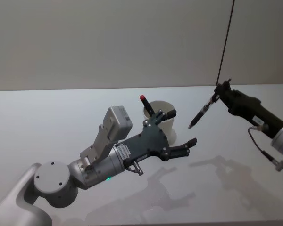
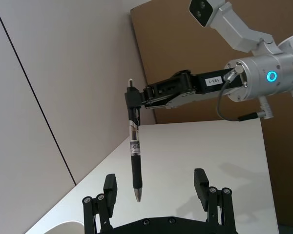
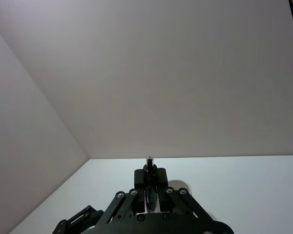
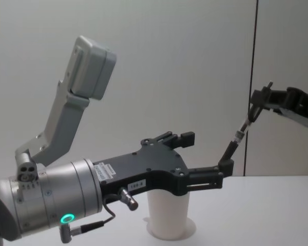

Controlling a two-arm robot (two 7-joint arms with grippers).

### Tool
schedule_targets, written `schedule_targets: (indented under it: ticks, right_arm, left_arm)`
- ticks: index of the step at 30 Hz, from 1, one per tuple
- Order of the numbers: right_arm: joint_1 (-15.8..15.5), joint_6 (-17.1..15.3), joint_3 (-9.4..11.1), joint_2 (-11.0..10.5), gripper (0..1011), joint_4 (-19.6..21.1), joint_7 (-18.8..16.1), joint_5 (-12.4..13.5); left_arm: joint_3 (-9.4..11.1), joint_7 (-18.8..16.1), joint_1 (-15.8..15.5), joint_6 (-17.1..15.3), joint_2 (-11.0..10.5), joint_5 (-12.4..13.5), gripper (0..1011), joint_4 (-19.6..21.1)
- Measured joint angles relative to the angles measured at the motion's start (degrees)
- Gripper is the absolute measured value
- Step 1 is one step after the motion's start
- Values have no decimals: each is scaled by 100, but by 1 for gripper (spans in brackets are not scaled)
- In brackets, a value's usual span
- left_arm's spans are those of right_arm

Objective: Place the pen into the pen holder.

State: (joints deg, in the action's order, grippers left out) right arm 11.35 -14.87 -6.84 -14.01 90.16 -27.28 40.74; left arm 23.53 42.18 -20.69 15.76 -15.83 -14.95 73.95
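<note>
The pen (image 1: 203, 111) is black with a clear middle and hangs tilted, tip down, above the table, to the right of the pen holder. My right gripper (image 1: 220, 90) is shut on the pen's upper end, as the left wrist view shows (image 2: 136, 96). The pen holder (image 1: 167, 126) is a white paper cup standing upright on the table, also in the chest view (image 4: 169, 215). My left gripper (image 1: 181, 128) is open just in front of and beside the cup, its fingers spread wide with nothing between them (image 4: 205, 154). The pen (image 4: 238, 136) hangs past the left fingertips.
A red-topped stick (image 1: 144, 100) stands in the cup at its far left rim. The white table (image 1: 47, 122) runs back to a plain wall. A dark seam runs down the wall behind the right gripper. A brown board (image 2: 195, 44) is in the left wrist view.
</note>
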Motion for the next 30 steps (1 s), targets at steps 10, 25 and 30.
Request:
schedule_targets:
  ticks: [10,25,30]
  right_arm:
    - [509,11,-40,-34,144,-521,-649,-288]
    - [1577,29,-231,149,144,-1894,-1642,-611]
    - [1878,124,-293,224,144,-2350,-1811,-717]
  left_arm:
    - [0,0,0,0,0,0,1004,0]
    - [0,0,0,0,0,0,1004,0]
    - [0,0,0,0,0,0,1004,0]
